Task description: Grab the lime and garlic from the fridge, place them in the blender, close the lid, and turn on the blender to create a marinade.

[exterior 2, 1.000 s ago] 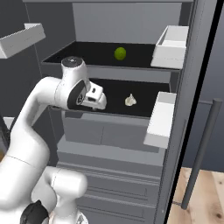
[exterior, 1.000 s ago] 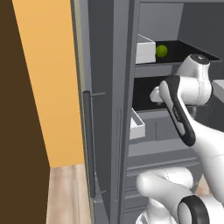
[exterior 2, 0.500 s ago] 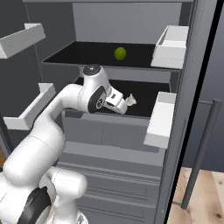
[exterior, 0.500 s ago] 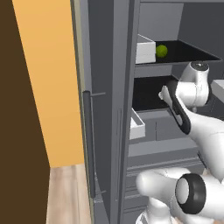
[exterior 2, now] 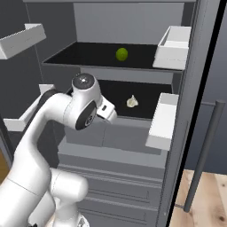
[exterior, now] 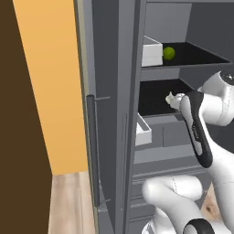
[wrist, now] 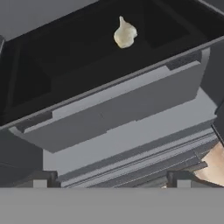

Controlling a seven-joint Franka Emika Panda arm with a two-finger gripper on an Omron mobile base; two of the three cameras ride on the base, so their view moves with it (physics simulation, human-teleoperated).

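1. With the fridge (exterior 2: pixel 133 26) standing open, the lime (exterior 2: pixel 122 54) is sitting on the upper black shelf (exterior 2: pixel 88 55), about mid-width, clear of the white door bin (exterior 2: pixel 173 46) to its right in the right base view.
2. Lime is round, so no long axis to report.
3. Garlic (exterior 2: pixel 132 101) is sitting on the lower black shelf (exterior 2: pixel 150 95), one level under the lime and a bit to its right in that view.
4. In the hand view the garlic (wrist: pixel 124 33) is resting on its fat end, pointed tip aiming up and slightly left in that picture; long axis is running near upright there.
5. Gripper (wrist: pixel 109 183) is sitting low in front of the grey drawer front (wrist: pixel 118 109) under the lower shelf, well short of the garlic.
6. Fingertips (wrist: pixel 39 183) are showing as dark stubs standing wide apart, nothing between them.
7. In the left base view the lime (exterior: pixel 169 53) is showing just right of a white bin (exterior: pixel 151 51).
8. Arm (exterior 2: pixel 66 115) is reaching toward the lower shelf, touching neither item.
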